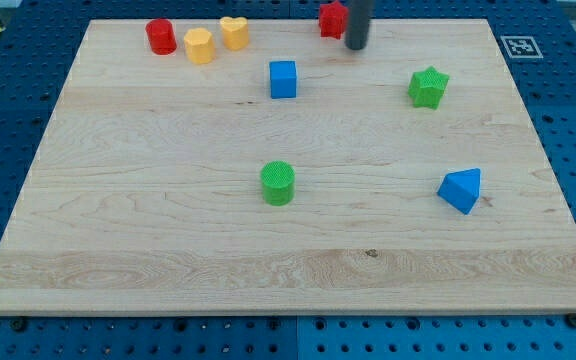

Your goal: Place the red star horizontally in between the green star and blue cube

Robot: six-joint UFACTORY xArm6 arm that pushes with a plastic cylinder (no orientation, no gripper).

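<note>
The red star (pixel 332 19) lies at the view's top edge of the wooden board, partly hidden behind the dark rod. My tip (pixel 356 46) rests just right of and slightly below the red star, touching or nearly touching it. The blue cube (pixel 283 79) sits below and left of the red star. The green star (pixel 428 87) sits to the right, at about the same height as the blue cube.
A red cylinder (pixel 161 36), a yellow hexagonal block (pixel 199 46) and a yellow heart (pixel 234 32) cluster at the top left. A green cylinder (pixel 278 183) stands mid-board. A blue triangular block (pixel 461 189) lies at the lower right.
</note>
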